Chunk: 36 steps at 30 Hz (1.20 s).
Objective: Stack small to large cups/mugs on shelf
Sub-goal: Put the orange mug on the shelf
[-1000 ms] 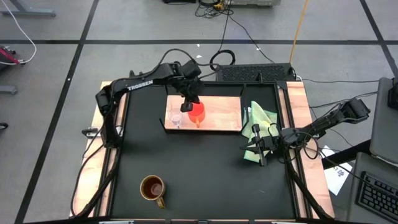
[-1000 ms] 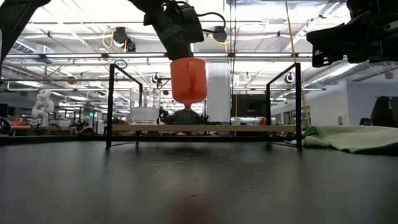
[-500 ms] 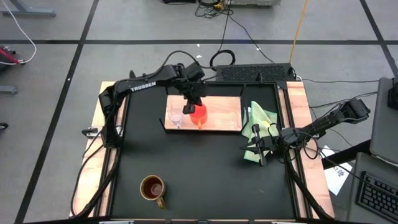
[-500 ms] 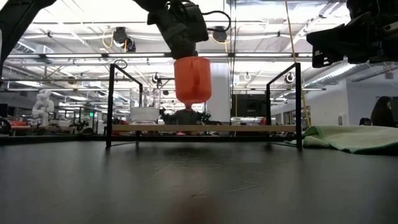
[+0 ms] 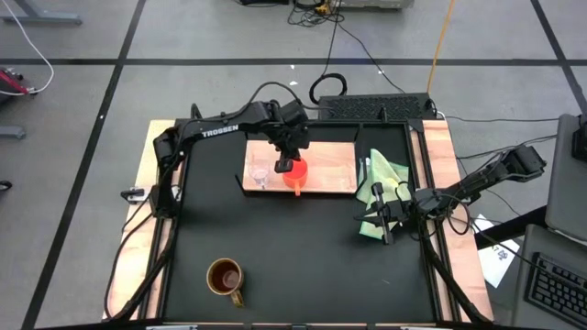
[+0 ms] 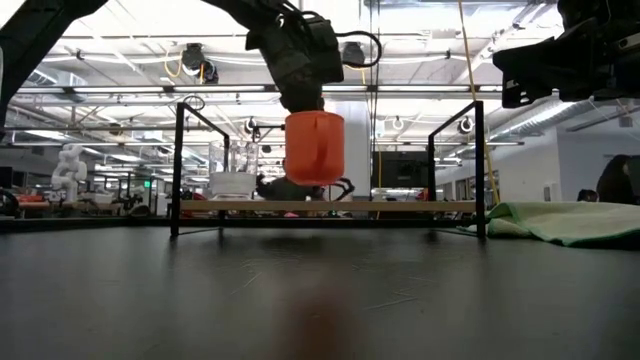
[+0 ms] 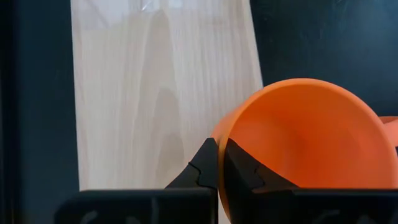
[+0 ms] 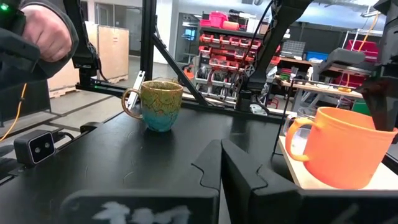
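The orange cup (image 5: 293, 173) is a plain bright orange, inside and out, above a pale light-wood shelf (image 5: 330, 163) with a faint straight grain and a dark frame. The mug (image 5: 226, 278) looks glossy brown from above, mottled yellow-green over teal from the side. The counter (image 5: 303, 247) is matte black; the crumpled cloth (image 5: 383, 183) pale green.

black table (image 5: 293, 257), shelf (image 5: 335, 165); brown mug (image 5: 226, 278), green cloth (image 5: 383, 188)

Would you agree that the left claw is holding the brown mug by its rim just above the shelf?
Not quite: the left claw is holding the orange cup, not the brown mug, by its rim just above the shelf, as the high view shows.
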Each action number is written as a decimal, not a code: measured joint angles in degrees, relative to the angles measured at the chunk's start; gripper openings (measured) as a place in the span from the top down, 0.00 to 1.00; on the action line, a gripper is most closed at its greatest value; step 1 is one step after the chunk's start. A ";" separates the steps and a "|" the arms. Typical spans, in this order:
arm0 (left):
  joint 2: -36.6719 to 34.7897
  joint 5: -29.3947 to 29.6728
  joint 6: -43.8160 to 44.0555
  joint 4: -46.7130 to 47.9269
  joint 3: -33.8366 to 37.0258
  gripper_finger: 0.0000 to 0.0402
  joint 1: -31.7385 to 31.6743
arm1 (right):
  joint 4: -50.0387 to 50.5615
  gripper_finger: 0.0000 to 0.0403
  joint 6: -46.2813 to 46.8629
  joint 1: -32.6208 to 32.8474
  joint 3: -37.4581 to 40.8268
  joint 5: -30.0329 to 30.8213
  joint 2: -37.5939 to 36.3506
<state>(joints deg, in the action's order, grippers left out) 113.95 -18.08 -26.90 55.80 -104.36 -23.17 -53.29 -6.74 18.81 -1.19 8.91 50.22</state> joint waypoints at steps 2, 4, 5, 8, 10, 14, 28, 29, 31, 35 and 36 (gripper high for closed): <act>0.02 0.17 0.01 0.05 0.00 0.99 0.06 | -0.01 1.00 -0.04 0.00 -0.01 0.00 0.00; 0.02 0.17 0.05 0.08 0.00 0.99 0.12 | -0.03 1.00 -0.07 0.00 0.00 0.00 0.00; 0.02 0.19 0.05 0.14 0.00 0.99 0.12 | -0.01 1.00 -0.07 0.00 0.00 0.00 0.00; 0.02 0.21 0.05 -0.18 0.00 0.99 0.32 | -0.05 1.00 -0.07 0.00 0.00 0.00 0.00; 0.02 0.19 0.05 -0.66 0.00 0.99 0.56 | -0.16 1.00 0.00 0.00 0.00 0.00 0.00; 0.03 -1.86 0.45 -0.04 0.00 0.99 0.65 | -0.20 1.00 0.02 0.00 0.00 0.00 0.00; 0.88 -4.78 2.63 -0.92 0.43 0.99 0.65 | -0.23 1.00 0.28 0.00 0.00 0.00 0.00; 1.28 -4.61 2.64 -0.95 0.43 0.99 0.65 | -0.23 1.00 0.28 0.00 0.00 0.00 0.00; 2.03 -3.27 2.37 -1.23 0.33 0.99 0.77 | -0.25 1.00 0.24 0.00 0.00 0.00 0.00; 3.82 -2.97 1.72 -0.70 0.36 0.99 0.76 | -0.42 1.00 0.22 0.02 0.00 -0.02 0.00; 3.82 -2.86 1.33 -0.69 0.35 0.99 0.77 | -0.49 1.00 0.21 0.02 0.00 -0.02 -0.02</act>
<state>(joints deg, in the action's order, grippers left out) 117.78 -20.94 -25.57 55.11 -104.01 -22.40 -53.78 -6.53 18.83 -1.19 8.88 50.19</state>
